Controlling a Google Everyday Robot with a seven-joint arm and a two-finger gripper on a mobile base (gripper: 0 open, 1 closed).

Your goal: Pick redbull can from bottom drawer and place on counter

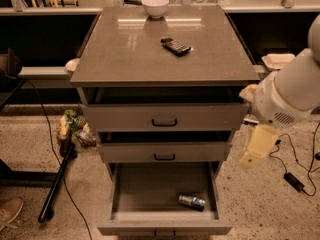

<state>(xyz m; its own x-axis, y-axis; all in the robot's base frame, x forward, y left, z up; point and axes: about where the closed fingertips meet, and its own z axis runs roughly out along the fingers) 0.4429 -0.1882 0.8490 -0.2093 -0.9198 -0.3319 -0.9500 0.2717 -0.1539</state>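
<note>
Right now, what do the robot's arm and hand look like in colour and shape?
The arm is a thick, rounded white tube with a small patch of dark dots near its lower end. The hand, right of the middle drawer, is pale cream and narrower. No cable shows on either.

Wide grey bottom drawer (145,194) open from above, grey middle drawer (165,152) over its rear, pale gripper (256,149) beside the drawers.
</note>
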